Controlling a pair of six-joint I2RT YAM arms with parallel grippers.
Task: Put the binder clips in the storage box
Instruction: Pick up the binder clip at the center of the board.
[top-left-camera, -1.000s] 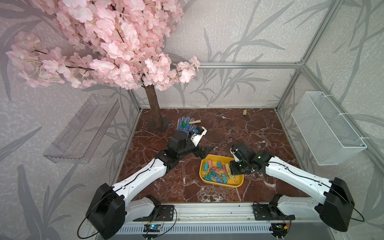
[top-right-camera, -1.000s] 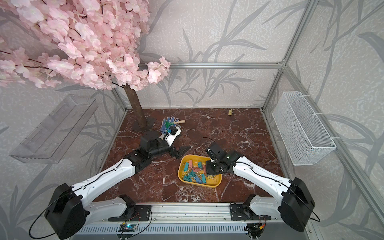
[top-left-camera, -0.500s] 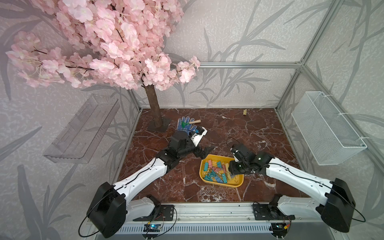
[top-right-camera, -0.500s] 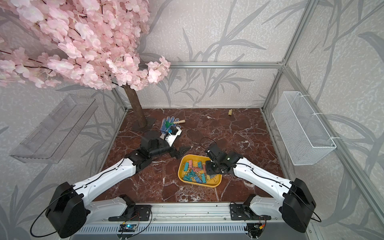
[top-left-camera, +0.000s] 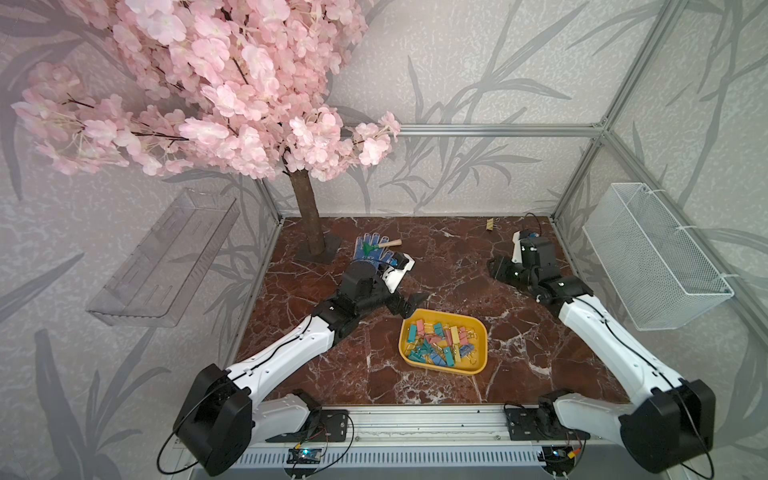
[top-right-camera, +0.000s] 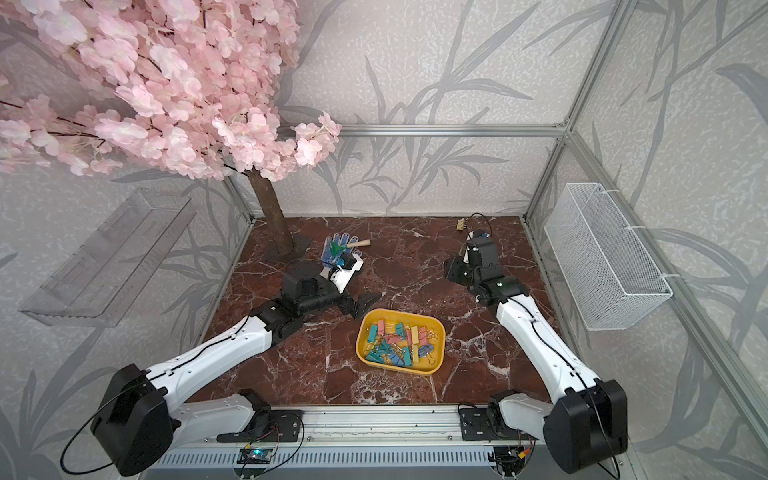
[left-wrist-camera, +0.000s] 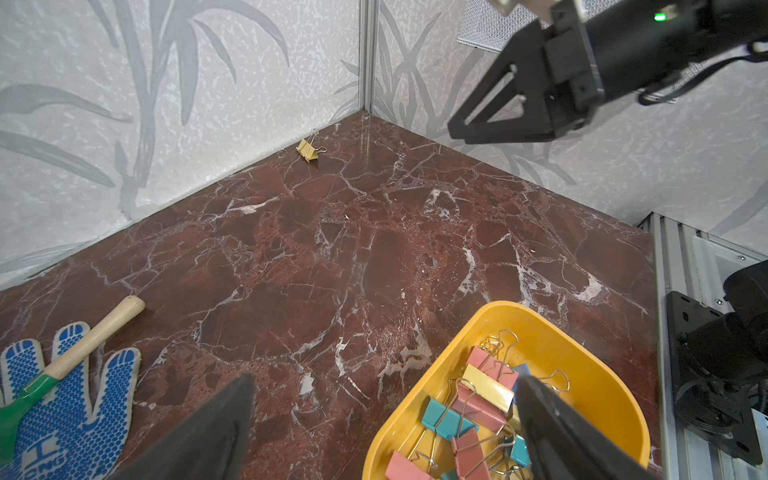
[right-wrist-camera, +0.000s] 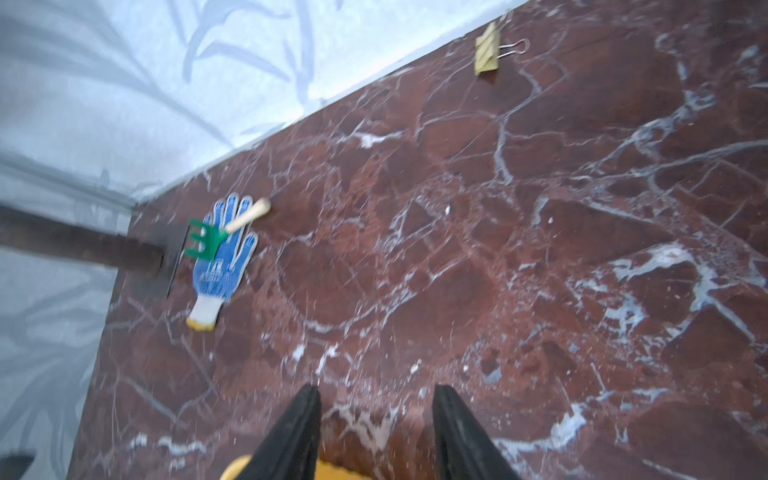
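Retreat from the box appears complete on the right side. One second ago the right gripper sat shut over the right edge of the box. Now it is well clear of the box, over the far right part of the table, with its fingers apart and nothing between them, as the right wrist view confirms. Judged from this, the right gripper is probably getting ready for its next pick.

State of the left gripper is unchanged: fingers spread wide, empty, hovering at the far left corner of the box. In the left wrist view, one finger overlaps the rim.

Remaining work: one yellow stray clip lies at the far edge of the table, well apart from the box. No other loose clip is visible. It shows ahead of the right gripper's fingers in the right wrist view, and that gripper is the nearer one, so the next pick probably falls to that arm. The glove and rake lie near the tree and play no part.
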